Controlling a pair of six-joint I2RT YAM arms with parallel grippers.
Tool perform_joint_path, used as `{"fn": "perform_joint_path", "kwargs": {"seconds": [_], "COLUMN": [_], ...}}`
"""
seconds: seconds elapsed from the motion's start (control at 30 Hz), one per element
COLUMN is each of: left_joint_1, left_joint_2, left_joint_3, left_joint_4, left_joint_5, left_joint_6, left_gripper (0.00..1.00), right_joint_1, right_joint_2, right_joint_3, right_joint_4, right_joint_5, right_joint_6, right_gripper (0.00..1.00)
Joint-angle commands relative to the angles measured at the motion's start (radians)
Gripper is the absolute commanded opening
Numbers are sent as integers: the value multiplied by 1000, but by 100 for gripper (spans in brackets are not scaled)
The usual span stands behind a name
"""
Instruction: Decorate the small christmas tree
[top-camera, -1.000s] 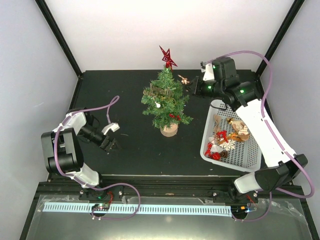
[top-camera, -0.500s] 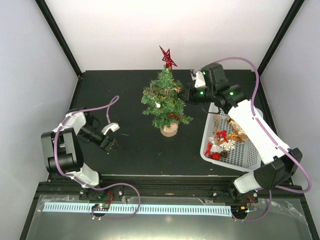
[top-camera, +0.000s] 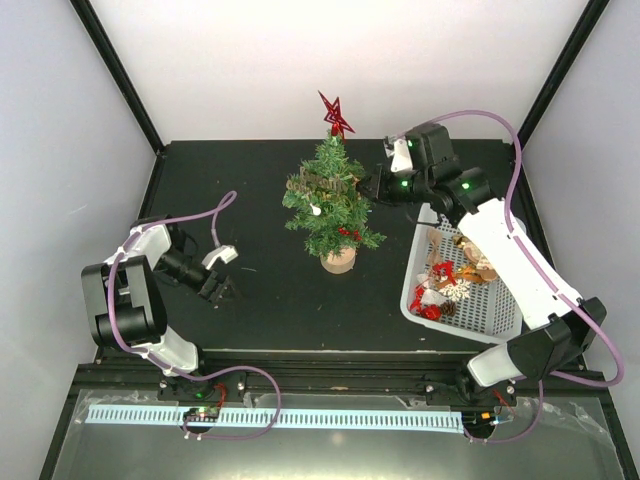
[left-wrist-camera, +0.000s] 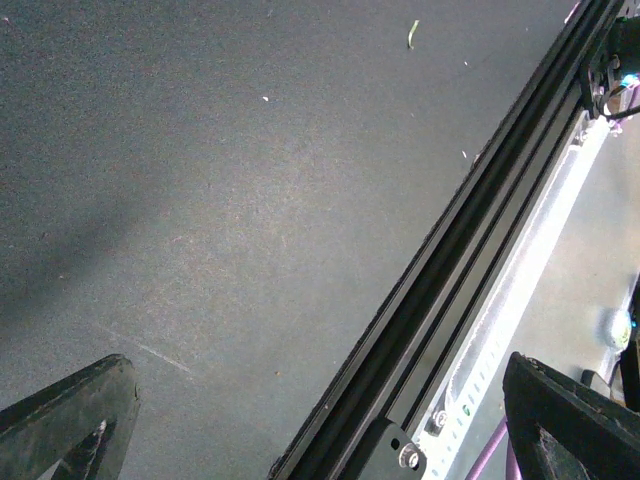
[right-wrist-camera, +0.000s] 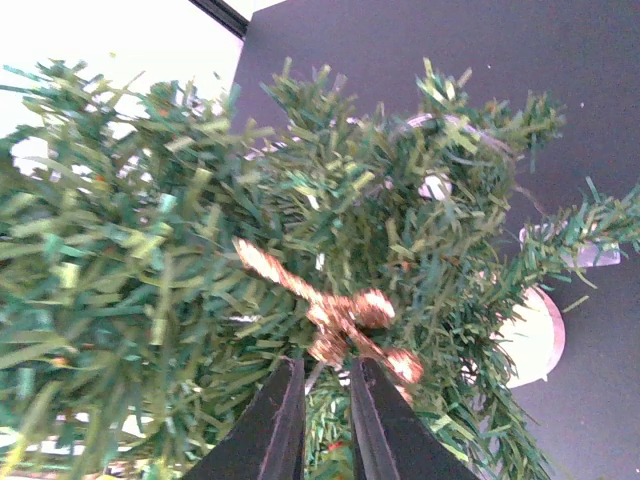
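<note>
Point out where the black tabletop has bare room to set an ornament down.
Bare: between the small green christmas tree and the left end effector, and the far-left black table corner. Crowded: the right, with the white plastic basket and right end effector.

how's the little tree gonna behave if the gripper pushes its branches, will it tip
Probably tippy: the small christmas tree stands tall over a narrow wooden disc base, with a red star on top. Its bristly branches look springy, so light pushes from the right gripper likely bend them. It looks light, so a firmer shove may slide or topple it.
</note>
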Motion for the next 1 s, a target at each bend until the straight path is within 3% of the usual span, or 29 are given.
{"fn": "perform_joint_path", "kwargs": {"seconds": [0.0, 0.47, 0.63, 0.8, 0.97], "left_joint_1": [11, 22, 23, 24, 28], "left_joint_2": [4, 2, 2, 4, 5], "left_joint_3": [13, 12, 12, 12, 11], "left_joint_4": [-22, -25, -23, -23, -24], "left_joint_5": [28, 29, 29, 29, 32], "left_joint_6": [26, 31, 29, 29, 33], "left_gripper": [99, 99, 99, 99, 99], "right_joint_1": [5, 2, -3, -7, -8], "right_joint_2": [0, -30, -40, 43, -9], "right_joint_3": [50, 16, -23, -35, -186], "right_joint_4": [-13, -27, -79, -254, -250], "right_joint_5": [30, 104, 200, 283, 278], "right_joint_6": [-23, -26, -16, 16, 36], "right_gripper": [17, 18, 18, 28, 30]}}
